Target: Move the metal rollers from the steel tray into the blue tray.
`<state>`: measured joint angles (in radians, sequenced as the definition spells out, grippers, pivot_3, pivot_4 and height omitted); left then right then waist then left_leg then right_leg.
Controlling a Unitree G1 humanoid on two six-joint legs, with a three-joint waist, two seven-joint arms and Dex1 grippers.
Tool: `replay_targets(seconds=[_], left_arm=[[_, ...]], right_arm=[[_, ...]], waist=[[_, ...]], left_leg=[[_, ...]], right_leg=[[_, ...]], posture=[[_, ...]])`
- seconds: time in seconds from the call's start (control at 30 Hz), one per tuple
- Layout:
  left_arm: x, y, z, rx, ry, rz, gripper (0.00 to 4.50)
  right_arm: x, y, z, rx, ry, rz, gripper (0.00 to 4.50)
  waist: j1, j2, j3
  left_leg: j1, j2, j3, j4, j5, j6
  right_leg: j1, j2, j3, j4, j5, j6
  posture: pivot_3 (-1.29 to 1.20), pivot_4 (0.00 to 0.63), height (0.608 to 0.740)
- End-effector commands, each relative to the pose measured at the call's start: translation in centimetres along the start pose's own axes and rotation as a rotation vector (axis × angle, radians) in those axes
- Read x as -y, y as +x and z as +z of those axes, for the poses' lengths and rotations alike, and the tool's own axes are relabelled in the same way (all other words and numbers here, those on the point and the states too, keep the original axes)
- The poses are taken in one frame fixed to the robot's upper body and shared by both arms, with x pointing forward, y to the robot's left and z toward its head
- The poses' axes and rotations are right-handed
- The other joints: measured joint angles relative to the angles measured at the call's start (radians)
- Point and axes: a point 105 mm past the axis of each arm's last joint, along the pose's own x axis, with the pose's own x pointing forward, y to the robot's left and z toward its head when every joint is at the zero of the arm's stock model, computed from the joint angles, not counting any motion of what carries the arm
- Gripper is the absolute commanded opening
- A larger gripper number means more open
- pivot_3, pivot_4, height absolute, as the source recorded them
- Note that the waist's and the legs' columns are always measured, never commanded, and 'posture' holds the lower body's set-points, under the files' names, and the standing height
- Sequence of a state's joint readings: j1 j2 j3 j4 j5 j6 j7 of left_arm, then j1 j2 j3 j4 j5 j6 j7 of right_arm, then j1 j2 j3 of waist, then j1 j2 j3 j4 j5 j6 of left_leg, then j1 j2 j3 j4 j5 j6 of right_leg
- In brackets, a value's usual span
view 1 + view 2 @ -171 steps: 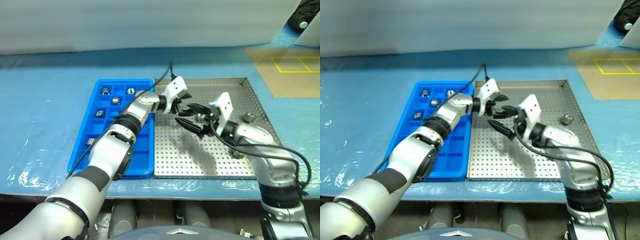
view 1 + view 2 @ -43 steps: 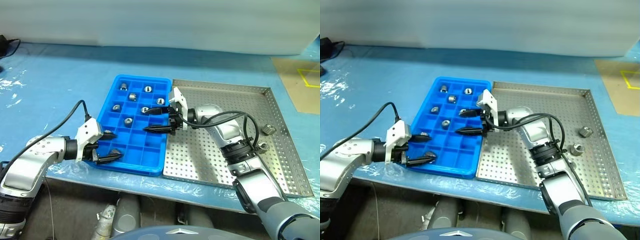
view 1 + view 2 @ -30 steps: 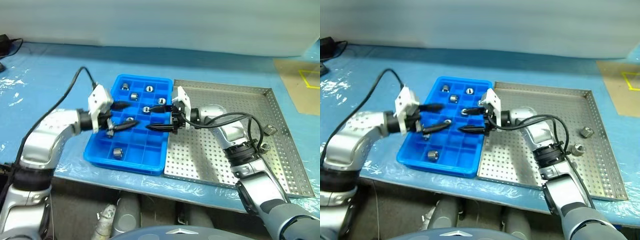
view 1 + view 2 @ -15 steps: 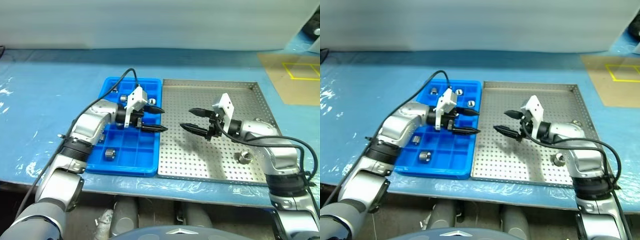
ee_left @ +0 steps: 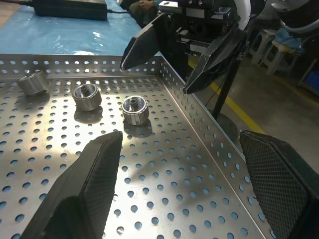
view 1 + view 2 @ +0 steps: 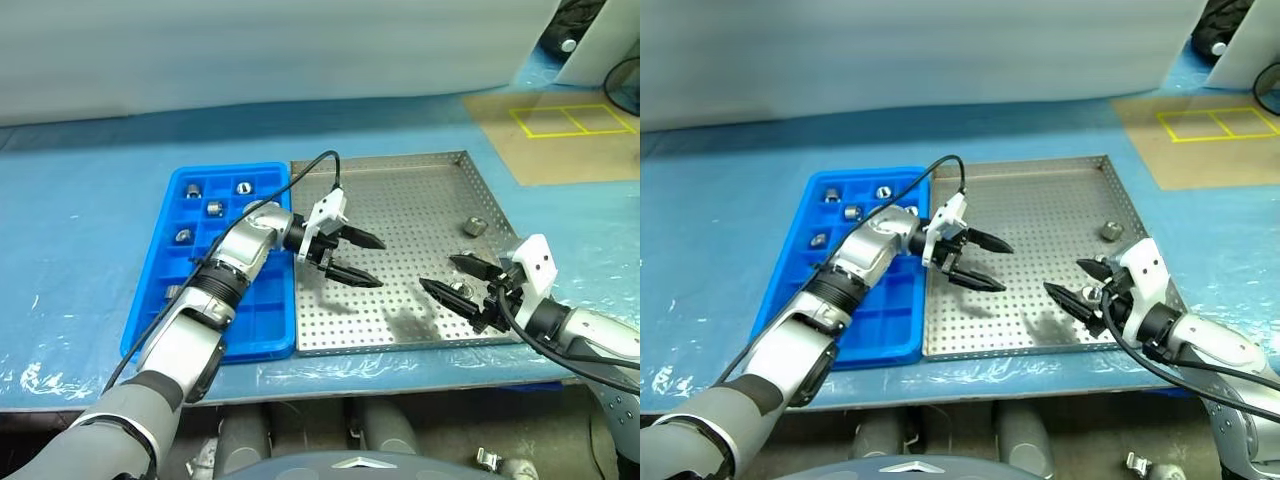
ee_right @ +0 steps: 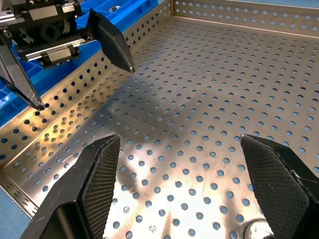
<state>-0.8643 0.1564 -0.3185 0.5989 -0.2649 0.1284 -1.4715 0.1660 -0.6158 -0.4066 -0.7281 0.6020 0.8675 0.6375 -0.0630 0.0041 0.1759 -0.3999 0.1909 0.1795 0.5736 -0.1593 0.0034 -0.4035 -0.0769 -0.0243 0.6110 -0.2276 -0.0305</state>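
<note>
The steel tray (image 6: 400, 215) lies in the middle of the table, with the blue tray (image 6: 265, 320) against its left side. Several metal rollers (image 6: 214, 207) sit in the blue tray's far compartments. One roller (image 6: 474, 226) rests near the steel tray's right rim, and the left wrist view shows three rollers (image 5: 135, 109) close together on the holed floor. My left gripper (image 6: 362, 260) hangs open and empty over the steel tray's left half, pointing right. My right gripper (image 6: 440, 273) stands open and empty over the tray's front right corner, facing the left one.
Blue plastic sheeting (image 6: 80, 230) covers the table. A brown board with yellow tape lines (image 6: 560, 130) lies at the back right. The left gripper's black cable (image 6: 322, 165) arches over the seam between the two trays. The table's front edge runs just below both trays.
The camera has swung right. My left gripper moved from the blue tray's right edge out over the steel tray. My right gripper drew back to the tray's front right corner. Both stay open.
</note>
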Motion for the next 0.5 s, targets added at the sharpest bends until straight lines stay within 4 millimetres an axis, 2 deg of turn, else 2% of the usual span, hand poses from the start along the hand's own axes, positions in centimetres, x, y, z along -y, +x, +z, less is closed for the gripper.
replay_targets(seconds=[0.03,0.13,0.2,0.33,0.5], left_arm=[[-0.1,0.2,0.7,0.003,0.042,-0.019,3.93],[0.0,0.2,0.5,-0.004,0.048,-0.017,3.93],[0.1,0.1,0.4,-0.007,0.053,-0.013,3.93],[0.1,-0.7,0.4,-0.011,0.045,0.018,3.93],[0.5,-1.5,0.0,-0.020,0.030,0.037,3.93]], right_arm=[[-0.2,-0.1,0.3,0.023,-0.021,-0.025,3.95],[0.4,0.3,0.1,0.030,-0.013,-0.061,3.95],[1.7,0.4,-0.2,0.043,0.003,-0.116,3.95],[4.3,-0.2,-2.2,0.010,0.031,-0.207,3.95],[4.9,-0.6,-3.8,-0.025,0.054,-0.210,3.95]], waist=[[-0.007,0.000,0.000],[-0.012,0.000,0.000],[-0.012,0.000,0.000],[-0.007,0.000,0.000],[-0.006,0.001,0.000]], left_leg=[[-0.001,0.000,0.000,0.000,-0.001,0.001],[-0.003,0.000,0.000,0.001,-0.003,0.005],[-0.003,0.000,0.000,0.001,-0.003,0.007],[-0.004,-0.001,0.000,0.002,-0.003,0.010],[-0.004,-0.001,0.000,0.002,-0.004,0.007]], right_leg=[[0.001,0.000,0.000,-0.002,0.001,0.001],[0.001,-0.002,0.000,-0.004,0.001,0.001],[0.001,-0.003,0.000,-0.005,0.001,0.001],[0.001,-0.004,0.000,-0.005,0.001,0.001],[0.001,-0.004,0.000,-0.005,0.001,0.001]], posture=[[-0.61,0.150,0.740],[-0.59,0.150,0.740],[-0.57,0.150,0.740],[-0.53,0.150,0.740],[-0.51,0.150,0.740]])
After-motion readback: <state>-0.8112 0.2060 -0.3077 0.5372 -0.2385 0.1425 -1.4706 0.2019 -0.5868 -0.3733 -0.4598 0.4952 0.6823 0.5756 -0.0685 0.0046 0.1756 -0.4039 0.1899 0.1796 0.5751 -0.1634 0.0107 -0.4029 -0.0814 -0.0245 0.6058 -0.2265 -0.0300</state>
